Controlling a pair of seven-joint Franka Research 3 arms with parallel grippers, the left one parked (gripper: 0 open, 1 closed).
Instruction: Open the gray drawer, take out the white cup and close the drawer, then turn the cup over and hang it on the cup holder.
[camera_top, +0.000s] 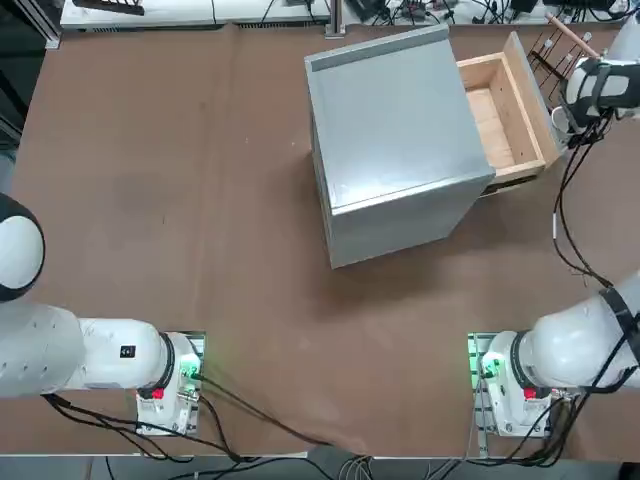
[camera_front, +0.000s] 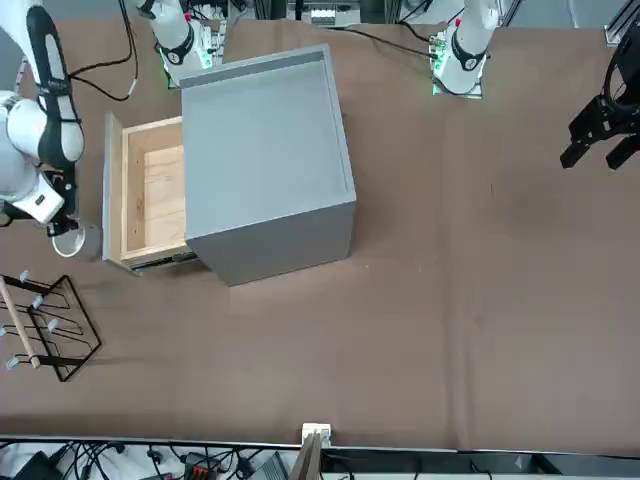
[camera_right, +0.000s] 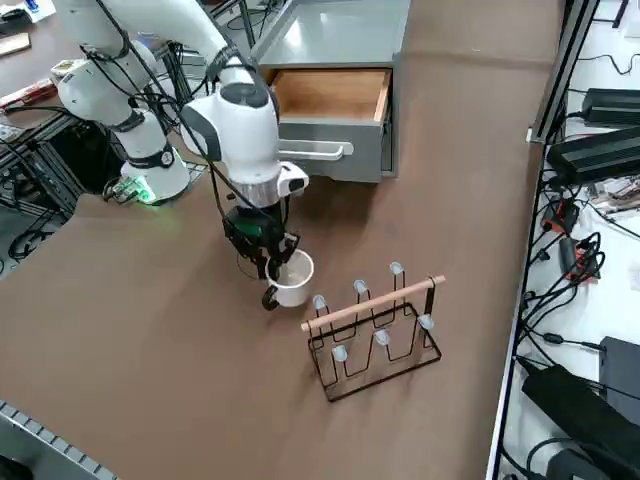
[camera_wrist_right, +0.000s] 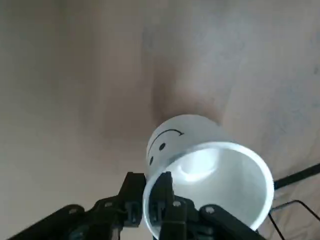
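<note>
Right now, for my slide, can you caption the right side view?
Right claw shut on the white cup's rim, beside the cup holder, with the gray drawer open behind.

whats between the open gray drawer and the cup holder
The white cup, gripped at its rim by the right gripper, is between the gray drawer and the cup holder; the right side view shows it.

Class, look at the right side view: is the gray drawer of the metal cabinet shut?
No: the gray drawer stands pulled out, its light wooden inside showing.

Bare table (camera_right: 150, 330) lies open beside the cup holder (camera_right: 375, 325) (its pegs point upward); the gray drawer (camera_right: 335, 115) juts out beyond.
</note>
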